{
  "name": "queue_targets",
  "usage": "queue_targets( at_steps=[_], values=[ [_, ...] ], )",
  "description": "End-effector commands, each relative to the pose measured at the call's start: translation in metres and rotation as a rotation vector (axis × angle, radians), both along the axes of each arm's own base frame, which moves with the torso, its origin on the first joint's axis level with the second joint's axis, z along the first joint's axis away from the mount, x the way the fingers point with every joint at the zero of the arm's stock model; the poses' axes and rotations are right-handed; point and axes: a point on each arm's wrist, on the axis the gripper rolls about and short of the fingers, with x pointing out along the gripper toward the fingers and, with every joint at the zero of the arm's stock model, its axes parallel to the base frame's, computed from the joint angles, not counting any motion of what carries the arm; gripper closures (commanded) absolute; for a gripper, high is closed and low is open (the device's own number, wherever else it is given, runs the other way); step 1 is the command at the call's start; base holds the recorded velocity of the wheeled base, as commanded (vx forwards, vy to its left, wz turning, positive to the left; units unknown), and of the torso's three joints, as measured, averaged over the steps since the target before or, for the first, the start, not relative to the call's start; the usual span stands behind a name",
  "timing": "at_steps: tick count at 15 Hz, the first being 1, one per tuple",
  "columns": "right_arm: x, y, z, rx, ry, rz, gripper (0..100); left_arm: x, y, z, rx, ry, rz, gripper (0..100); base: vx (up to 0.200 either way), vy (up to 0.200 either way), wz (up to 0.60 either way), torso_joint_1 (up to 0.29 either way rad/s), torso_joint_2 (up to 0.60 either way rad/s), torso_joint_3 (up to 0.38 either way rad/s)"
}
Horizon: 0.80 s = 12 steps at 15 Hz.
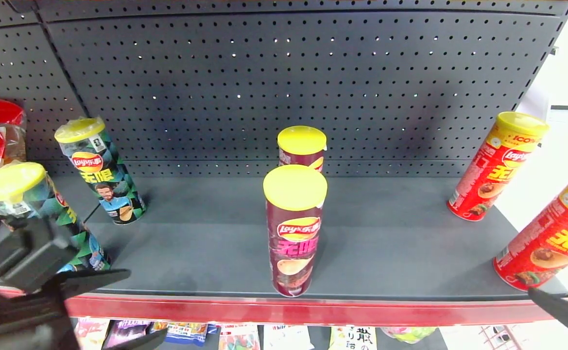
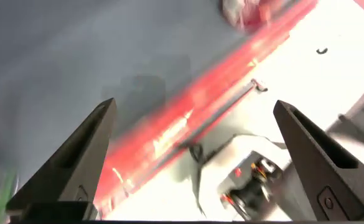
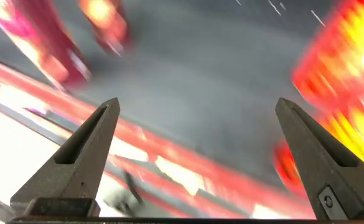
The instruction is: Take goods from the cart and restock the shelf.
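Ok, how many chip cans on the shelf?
6. Left: rear green can, front green can. Middle: front maroon can, rear maroon can. Right: rear red can, front red can. More may be hidden off-frame.

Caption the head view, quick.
Green, maroon and red chip cans stand paired on the shelf; left gripper and right gripper hover open before it.

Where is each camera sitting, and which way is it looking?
Left wrist view: on the left wrist, looking past the open left gripper at the red front edge of the shelf.
Right wrist view: on the right wrist, looking past the open right gripper across the shelf at maroon cans and red cans.
Head view: on the head, looking forward and down at the shelf and green cans; both grippers show low in the corners.
Shared: all three show the red front edge.
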Motion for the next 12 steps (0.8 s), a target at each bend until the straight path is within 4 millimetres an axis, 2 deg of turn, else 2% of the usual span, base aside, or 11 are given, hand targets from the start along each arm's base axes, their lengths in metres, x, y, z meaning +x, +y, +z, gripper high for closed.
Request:
queue_targets(
  at_steps=[1,2,4,7,9,10,12],
  values=[
    [-0.054,-0.03,0.004,0.016,-0.095,-0.133,0,-0.11,0.05,-0.014,-0.079,-0.088,0.159,0,0.0,0.0,0.0,0.0,0.0,0.0],
    [-0.09,-0.042,-0.001,-0.012,-0.075,-0.275,0,-0.151,0.063,-0.028,-0.105,-0.098,0.23,0,0.0,0.0,0.0,0.0,0.0,0.0],
    [-0.11,-0.038,-0.009,-0.025,-0.057,-0.444,0,-0.173,0.068,-0.039,-0.083,-0.096,0.358,0,0.0,0.0,0.0,0.0,0.0,0.0],
    [-0.112,-0.026,-0.028,-0.049,-0.006,-0.61,0,-0.176,0.065,-0.054,-0.061,-0.084,0.479,0,0.0,0.0,0.0,0.0,0.0,0.0],
    [-0.117,-0.022,-0.047,-0.05,-0.016,-0.545,0,-0.175,0.065,-0.055,-0.058,-0.093,0.572,0,0.0,0.0,0.0,0.0,0.0,0.0],
    [-0.12,-0.021,-0.064,-0.041,-0.019,-0.501,0,-0.174,0.065,-0.055,-0.065,-0.101,0.603,0,0.0,0.0,0.0,0.0,0.0,0.0],
    [-0.112,-0.021,-0.071,-0.017,-0.025,-0.486,0,-0.167,0.064,-0.057,-0.114,-0.12,0.626,0,0.0,0.0,0.0,0.0,0.0,0.0]
  ],
)
